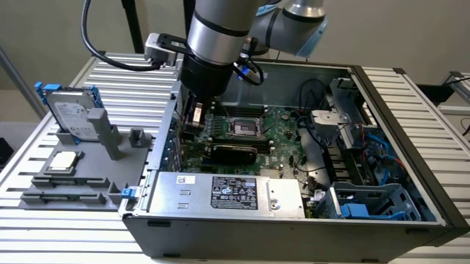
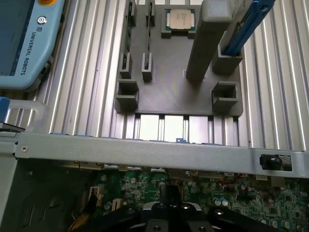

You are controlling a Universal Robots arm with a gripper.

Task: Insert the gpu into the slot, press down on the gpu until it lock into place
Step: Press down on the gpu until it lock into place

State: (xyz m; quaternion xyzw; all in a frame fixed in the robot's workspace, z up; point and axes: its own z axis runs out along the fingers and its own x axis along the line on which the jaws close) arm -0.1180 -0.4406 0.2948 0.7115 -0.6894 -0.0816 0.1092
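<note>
Reaching steeply down into case [image 1: 411, 181], claw [image 2: 169, 212] closed.

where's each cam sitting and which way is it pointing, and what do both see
Exterior view: off the arm, above and in front of the open computer case, looking down into it; the robot arm reaches in near the gpu.
Wrist view: on the wrist, looking down past the shut gripper over the case wall to the grey parts tray.
Shared: motherboard, grey parts tray, the processor chip on it.
</note>
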